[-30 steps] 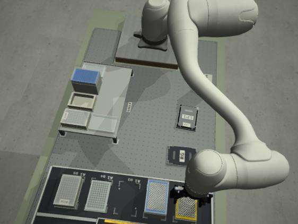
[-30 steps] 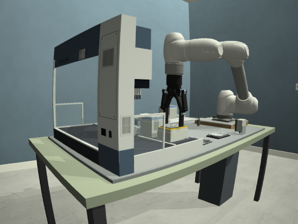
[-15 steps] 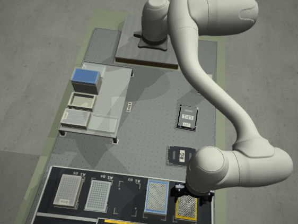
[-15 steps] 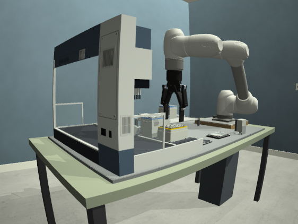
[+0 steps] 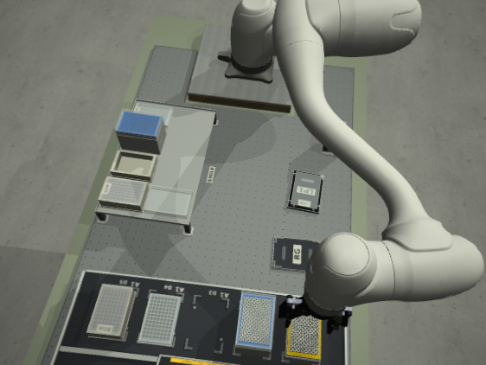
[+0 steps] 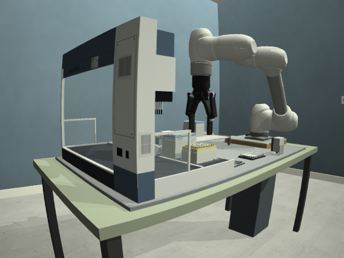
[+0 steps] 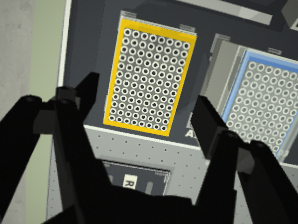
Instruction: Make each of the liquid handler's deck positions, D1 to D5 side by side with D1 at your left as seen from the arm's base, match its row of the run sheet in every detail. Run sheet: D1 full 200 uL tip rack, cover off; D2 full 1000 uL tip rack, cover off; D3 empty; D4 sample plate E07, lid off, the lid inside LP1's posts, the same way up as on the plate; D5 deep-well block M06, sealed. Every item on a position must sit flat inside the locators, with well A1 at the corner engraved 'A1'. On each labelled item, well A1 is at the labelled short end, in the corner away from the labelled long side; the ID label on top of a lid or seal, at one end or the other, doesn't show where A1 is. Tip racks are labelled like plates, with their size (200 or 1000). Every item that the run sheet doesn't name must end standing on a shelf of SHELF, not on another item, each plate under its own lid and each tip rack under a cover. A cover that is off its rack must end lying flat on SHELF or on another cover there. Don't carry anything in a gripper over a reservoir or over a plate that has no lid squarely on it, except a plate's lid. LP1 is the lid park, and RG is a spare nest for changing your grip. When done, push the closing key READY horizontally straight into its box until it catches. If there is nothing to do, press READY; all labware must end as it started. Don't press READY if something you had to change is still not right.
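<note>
My gripper (image 6: 200, 131) (image 7: 146, 98) is open and empty. It hangs above the near edge of the yellow-rimmed tip rack (image 5: 304, 342) (image 6: 199, 151) (image 7: 150, 75), which stands uncovered at D1. A blue-rimmed tip rack (image 5: 257, 320) (image 6: 174, 143) (image 7: 260, 100) stands covered at D2. D3 (image 5: 210, 320) holds nothing. A clear well plate (image 5: 160, 317) sits at D4. A pale deep-well block (image 5: 110, 310) sits at D5. In the top view the arm's wrist hides most of the gripper.
SHELF (image 5: 186, 143) carries a blue-topped covered rack (image 5: 140, 130), an open beige trough (image 5: 133, 166), a lidded plate (image 5: 122, 192) and a clear cover (image 5: 169, 201). The LP1 nest (image 5: 305, 191) and the RG nest (image 5: 296, 252) (image 7: 132, 181) lie between the arm's base and the deck. The handler's tall frame (image 6: 134, 107) stands over the deck.
</note>
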`<state>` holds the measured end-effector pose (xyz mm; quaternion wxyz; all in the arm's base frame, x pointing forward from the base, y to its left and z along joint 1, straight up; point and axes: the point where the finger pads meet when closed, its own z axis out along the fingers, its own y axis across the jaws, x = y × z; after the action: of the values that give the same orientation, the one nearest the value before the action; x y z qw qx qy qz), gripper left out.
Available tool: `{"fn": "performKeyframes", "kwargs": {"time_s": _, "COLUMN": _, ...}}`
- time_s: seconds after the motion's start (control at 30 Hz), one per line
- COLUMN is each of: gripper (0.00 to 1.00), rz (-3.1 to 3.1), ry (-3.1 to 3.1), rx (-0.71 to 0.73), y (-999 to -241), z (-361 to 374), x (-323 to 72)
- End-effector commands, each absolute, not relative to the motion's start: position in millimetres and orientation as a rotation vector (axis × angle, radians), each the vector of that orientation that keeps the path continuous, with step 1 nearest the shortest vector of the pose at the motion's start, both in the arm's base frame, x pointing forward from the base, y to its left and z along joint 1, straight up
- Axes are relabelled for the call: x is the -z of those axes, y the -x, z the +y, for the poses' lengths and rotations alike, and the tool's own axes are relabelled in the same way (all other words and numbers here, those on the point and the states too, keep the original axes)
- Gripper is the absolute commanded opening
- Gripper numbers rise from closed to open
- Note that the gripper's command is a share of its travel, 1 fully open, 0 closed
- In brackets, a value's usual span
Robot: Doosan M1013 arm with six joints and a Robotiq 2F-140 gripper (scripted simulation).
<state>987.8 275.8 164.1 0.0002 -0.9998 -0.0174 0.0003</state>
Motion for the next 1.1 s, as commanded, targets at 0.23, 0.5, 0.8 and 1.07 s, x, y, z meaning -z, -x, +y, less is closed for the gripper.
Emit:
{"fn": "performKeyframes", "kwargs": {"time_s": 0.23, "gripper": 0.66, "rz": -0.055, "ry": 3.140, "rx": 0.002, "y": -988, "z": 276, "x": -182}}
{"fn": "performKeyframes", "kwargs": {"time_s": 0.5, "gripper": 0.66, "rz": -0.055, "ry": 3.140, "rx": 0.002, "y": -988, "z": 276, "x": -192}}
{"fn": "performKeyframes", "kwargs": {"time_s": 0.8, "gripper": 0.66, "rz": -0.055, "ry": 3.140, "rx": 0.002, "y": -988, "z": 276, "x": -207}}
{"fn": "performKeyframes", "kwargs": {"time_s": 1.07, "gripper": 0.66, "rz": -0.055, "ry": 3.140, "rx": 0.002, "y": -988, "z": 276, "x": -217}}
